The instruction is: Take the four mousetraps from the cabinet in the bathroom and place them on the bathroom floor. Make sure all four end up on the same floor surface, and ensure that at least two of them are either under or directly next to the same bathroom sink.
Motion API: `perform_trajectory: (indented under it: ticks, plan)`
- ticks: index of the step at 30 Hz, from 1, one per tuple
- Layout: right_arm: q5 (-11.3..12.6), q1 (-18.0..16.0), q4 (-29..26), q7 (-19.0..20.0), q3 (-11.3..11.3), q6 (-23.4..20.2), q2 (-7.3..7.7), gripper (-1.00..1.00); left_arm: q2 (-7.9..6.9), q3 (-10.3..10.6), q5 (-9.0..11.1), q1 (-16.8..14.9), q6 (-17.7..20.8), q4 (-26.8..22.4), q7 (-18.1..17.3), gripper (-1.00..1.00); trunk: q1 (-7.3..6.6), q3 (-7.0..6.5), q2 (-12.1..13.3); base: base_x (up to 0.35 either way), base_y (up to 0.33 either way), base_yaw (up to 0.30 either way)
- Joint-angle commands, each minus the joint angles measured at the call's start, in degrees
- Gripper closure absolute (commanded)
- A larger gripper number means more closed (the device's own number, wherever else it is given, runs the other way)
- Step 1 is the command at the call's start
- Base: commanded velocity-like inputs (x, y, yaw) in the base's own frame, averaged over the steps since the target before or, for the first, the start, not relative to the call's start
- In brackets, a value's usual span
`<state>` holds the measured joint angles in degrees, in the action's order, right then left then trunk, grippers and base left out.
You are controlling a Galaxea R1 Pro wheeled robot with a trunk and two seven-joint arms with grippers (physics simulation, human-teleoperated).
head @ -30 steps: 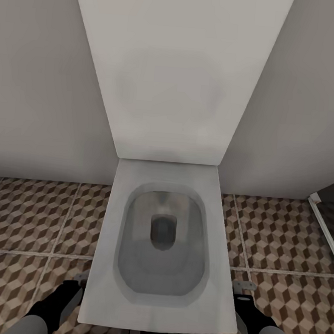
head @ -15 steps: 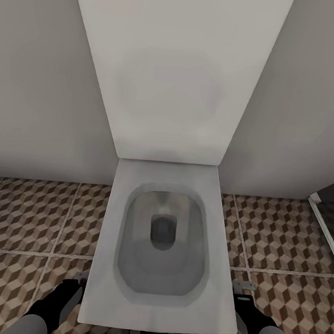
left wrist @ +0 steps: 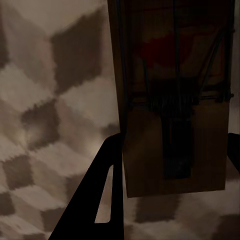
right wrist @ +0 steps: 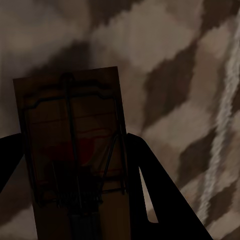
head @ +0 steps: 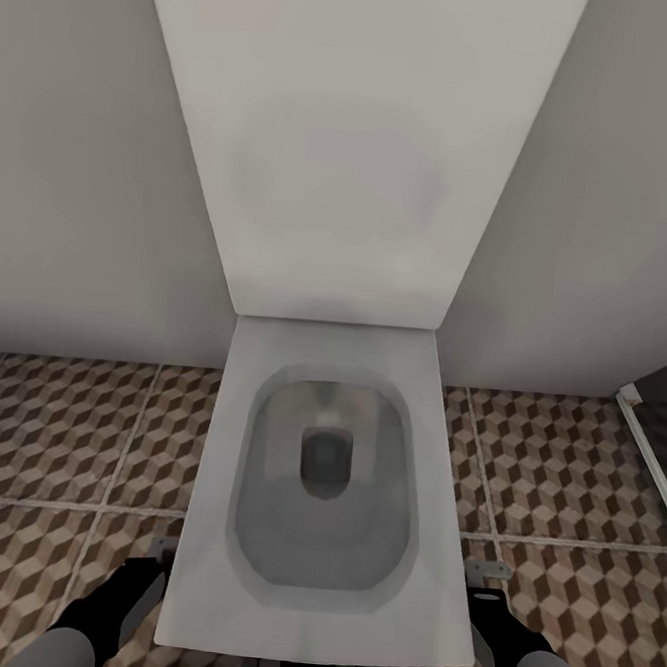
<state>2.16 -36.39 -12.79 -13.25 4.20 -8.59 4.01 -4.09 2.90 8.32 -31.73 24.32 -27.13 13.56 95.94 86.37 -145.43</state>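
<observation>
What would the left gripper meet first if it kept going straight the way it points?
Likely the cube-patterned brown and cream tiled floor, beyond the brown wooden mousetrap between the left gripper's fingers; depth is unclear.

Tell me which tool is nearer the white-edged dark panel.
Right. The right tool is on the panel's side of the toilet; the left tool lies across the toilet.

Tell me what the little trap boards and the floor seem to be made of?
The mousetrap in the left tool's view and the one in the right's look like matte brown wood with thin dark wire, probably metal. The bathroom floor looks like printed tile, with light grout lines.
</observation>
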Motion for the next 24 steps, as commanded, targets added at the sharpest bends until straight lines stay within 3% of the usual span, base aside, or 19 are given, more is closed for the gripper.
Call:
perform_trajectory:
  ticks: [1, 5, 24]
  plan:
    - [0.4, 0.0, -0.1, -0.3, 0.5, -0.4, 0.03, 1.0, -0.04, 0.3, 0.6, 0.0, 0.3, -0.1, 0.4, 1.0, 0.01, 0.26, 0.0, 0.0, 0.0, 0.0]
    - [0.4, 0.0, -0.1, -0.3, 0.5, -0.4, 0.03, 1.0, -0.04, 0.3, 0.5, 0.0, 0.2, -0.1, 0.4, 1.0, 0.12, 1.15, -0.1, 0.0, 0.0, 0.0]
    - [0.4, 0.0, -0.1, -0.3, 0.5, -0.4, 0.03, 1.0, -0.11, 0.3, 0.6, 0.0, 0.3, -0.1, 0.4, 1.0, 0.12, 1.15, -0.1, 0.0, 0.0, 0.0]
